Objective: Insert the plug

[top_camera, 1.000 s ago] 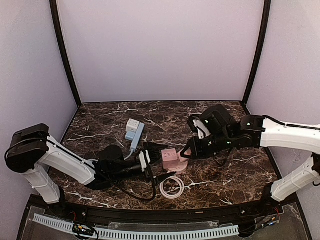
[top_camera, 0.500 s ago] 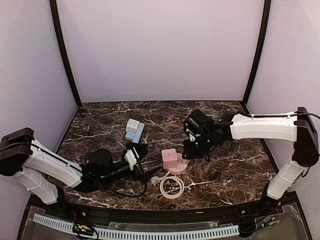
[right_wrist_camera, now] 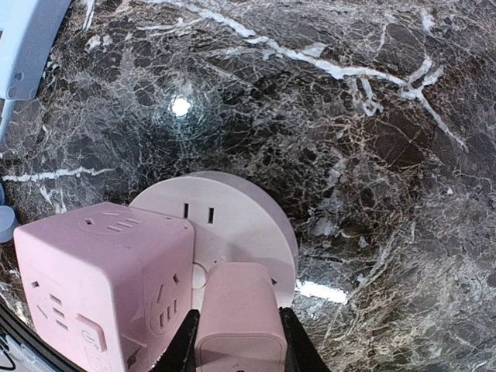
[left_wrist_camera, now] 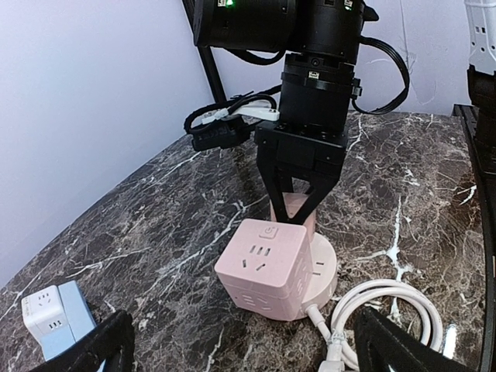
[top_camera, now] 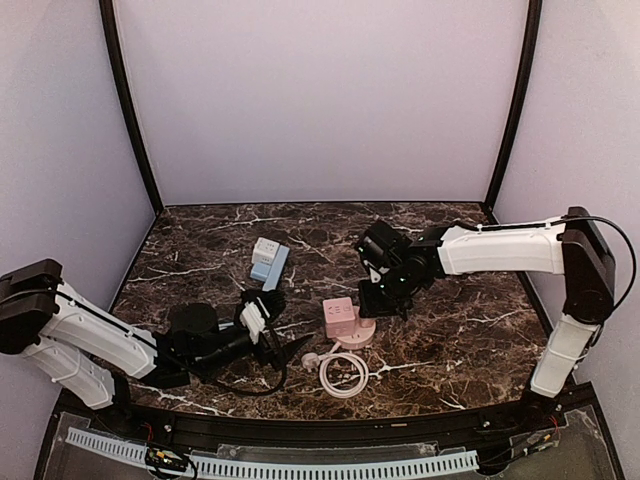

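My right gripper (right_wrist_camera: 236,335) is shut on a pink plug (right_wrist_camera: 240,310), its black fingers (right_wrist_camera: 184,341) pressed to both sides. The plug hangs upright over a round pale-pink socket base (right_wrist_camera: 248,205), right beside a pink cube socket (right_wrist_camera: 101,267) that stands on that base. From the left wrist view, the plug (left_wrist_camera: 295,206) shows behind the cube (left_wrist_camera: 263,267), its lower end hidden. My left gripper (left_wrist_camera: 244,335) is open and low in front of the cube, holding nothing. From above, the right gripper (top_camera: 384,300) stands over the base (top_camera: 364,333), and the left gripper (top_camera: 283,326) lies left of the cube (top_camera: 338,315).
A coiled white cable (top_camera: 343,372) lies just in front of the base, with its loop (left_wrist_camera: 387,306) near my left gripper's right finger. A blue and white power strip (top_camera: 268,260) sits behind and to the left. Walls enclose the marble table (top_camera: 460,340).
My left gripper has backed away from the pink cube towards the left. The right arm has carried the plug leftwards, over the round base.
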{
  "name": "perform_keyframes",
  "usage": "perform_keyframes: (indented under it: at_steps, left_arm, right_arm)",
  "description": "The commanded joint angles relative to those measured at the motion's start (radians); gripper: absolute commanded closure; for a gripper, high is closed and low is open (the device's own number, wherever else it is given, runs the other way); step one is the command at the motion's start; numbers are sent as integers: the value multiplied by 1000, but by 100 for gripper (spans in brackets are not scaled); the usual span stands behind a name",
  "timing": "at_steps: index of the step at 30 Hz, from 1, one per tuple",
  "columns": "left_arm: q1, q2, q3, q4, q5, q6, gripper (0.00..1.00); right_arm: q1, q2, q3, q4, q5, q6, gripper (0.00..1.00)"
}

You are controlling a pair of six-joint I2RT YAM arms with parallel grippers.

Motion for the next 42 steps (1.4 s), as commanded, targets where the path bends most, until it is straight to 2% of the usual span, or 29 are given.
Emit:
perform_keyframes:
  at_steps: [1, 6, 21, 29, 42]
  left_arm:
    - [0, -30, -14, -35, -16, -2, 2]
    - [-1, -35, -16, -47, -29, 0, 2]
    - [-1, -91, -32, -90, -46, 10, 2]
    - [0, -104, -37, -97, -37, 8, 3]
    - [0, -93, -34, -97, -35, 9, 3]
  right_arm:
    - [-5, 7, -3, 7, -8, 27, 100]
    - [-4, 30, -9, -9, 38, 54, 100]
    - [50, 207, 133, -164, 169, 84, 100]
    - [62, 302, 188, -202, 179, 74, 100]
    - [68, 393, 177, -172, 174, 90, 100]
